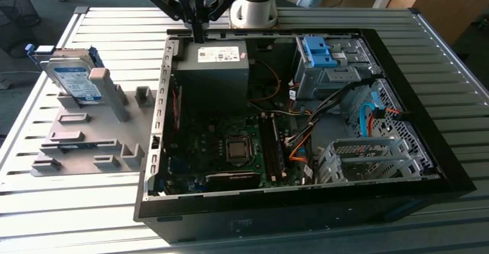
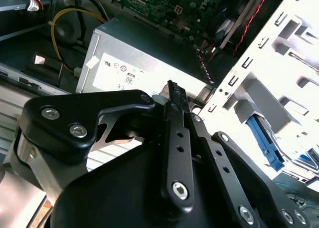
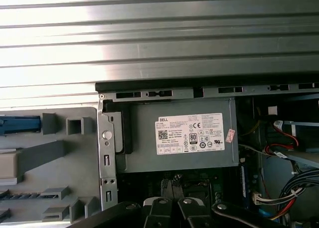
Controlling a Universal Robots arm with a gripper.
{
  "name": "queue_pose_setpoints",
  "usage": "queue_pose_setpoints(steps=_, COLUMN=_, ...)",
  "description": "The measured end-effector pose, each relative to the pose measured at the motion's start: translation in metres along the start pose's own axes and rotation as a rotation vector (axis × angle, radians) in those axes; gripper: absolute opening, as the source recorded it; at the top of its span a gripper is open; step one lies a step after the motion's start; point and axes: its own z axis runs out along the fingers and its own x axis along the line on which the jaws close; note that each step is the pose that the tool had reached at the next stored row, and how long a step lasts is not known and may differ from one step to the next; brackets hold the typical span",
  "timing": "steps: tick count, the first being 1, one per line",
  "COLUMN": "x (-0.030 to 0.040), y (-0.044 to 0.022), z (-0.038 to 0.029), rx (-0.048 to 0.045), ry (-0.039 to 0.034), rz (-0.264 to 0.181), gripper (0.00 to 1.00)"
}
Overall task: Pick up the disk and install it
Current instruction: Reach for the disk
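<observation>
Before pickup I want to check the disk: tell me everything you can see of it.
The disk is a flat silver-grey drive with a white-and-blue label and a blue plastic frame along its edges. It leans tilted in the grey fixture, to the exterior view's left of the open computer case. The gripper is apart from it, over the case's rim.

- Exterior view: set high and well back, looking obliquely down on the slatted counter (image 1: pixel 450 76), taking in the whole open computer case (image 1: pixel 458 174) and the grey fixture plate (image 1: pixel 107 131) at the exterior view's left
- First wrist view: looks straight down from above the case's rim, at moderate height
- Second wrist view: very near, sighting along the gripper (image 2: pixel 172 87) into the case
- Shared by all three: the dark grey box (image 1: pixel 217 74) with its white sticker (image 1: pixel 219 54)
</observation>
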Motion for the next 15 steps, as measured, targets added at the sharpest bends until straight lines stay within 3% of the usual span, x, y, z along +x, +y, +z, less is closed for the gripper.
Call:
queue_pose_setpoints(steps=10, x=0.0021, y=-0.0002, z=0.0000, rx=-0.0001, ry=0.0000, rz=0.000, gripper=0.11)
queue_pose_setpoints(steps=15, x=0.0068, y=-0.0006, z=-0.0002, rx=0.0000, ry=0.0000, rz=0.000, gripper=0.11)
